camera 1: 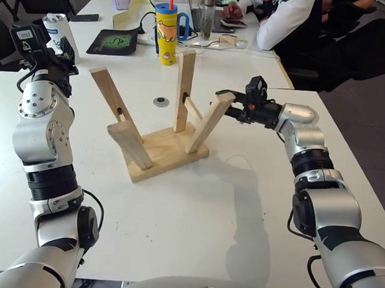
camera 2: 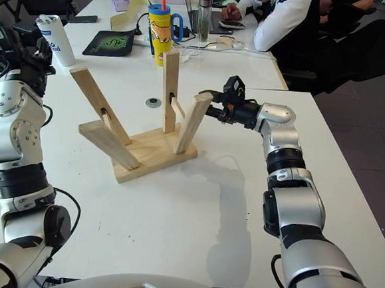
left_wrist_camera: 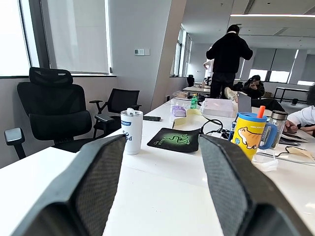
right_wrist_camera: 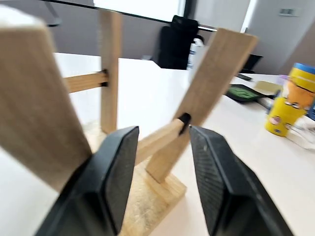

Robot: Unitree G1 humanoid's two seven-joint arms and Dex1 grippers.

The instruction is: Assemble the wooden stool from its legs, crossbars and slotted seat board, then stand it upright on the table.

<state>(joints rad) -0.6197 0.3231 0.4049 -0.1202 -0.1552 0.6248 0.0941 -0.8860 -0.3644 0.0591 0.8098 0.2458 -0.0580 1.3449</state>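
- Two claws are mine. My left claw [left_wrist_camera: 160, 147] sits at the upper left of the head view, fingers spread wide with nothing between them.
- One white tumbler [left_wrist_camera: 131, 130] bears dark print, one black mat [left_wrist_camera: 177, 139] has a green emblem, and one yellow cup [left_wrist_camera: 248, 140] shows a cartoon animal.
- One wooden stool [camera 2: 145, 150] lies upside down at centre, its seat board [camera 1: 169, 149] flat on the table [camera 1: 206, 218].
- Four legs [camera 1: 184, 83] rise from it, three of them leaning.
- Two crossbars [right_wrist_camera: 157, 140] show, each partly hidden by a nearer leg or finger.
- My right claw [camera 1: 223, 94], right of centre, gapes empty beside the rightmost leg's top. I cannot tell whether it touches.
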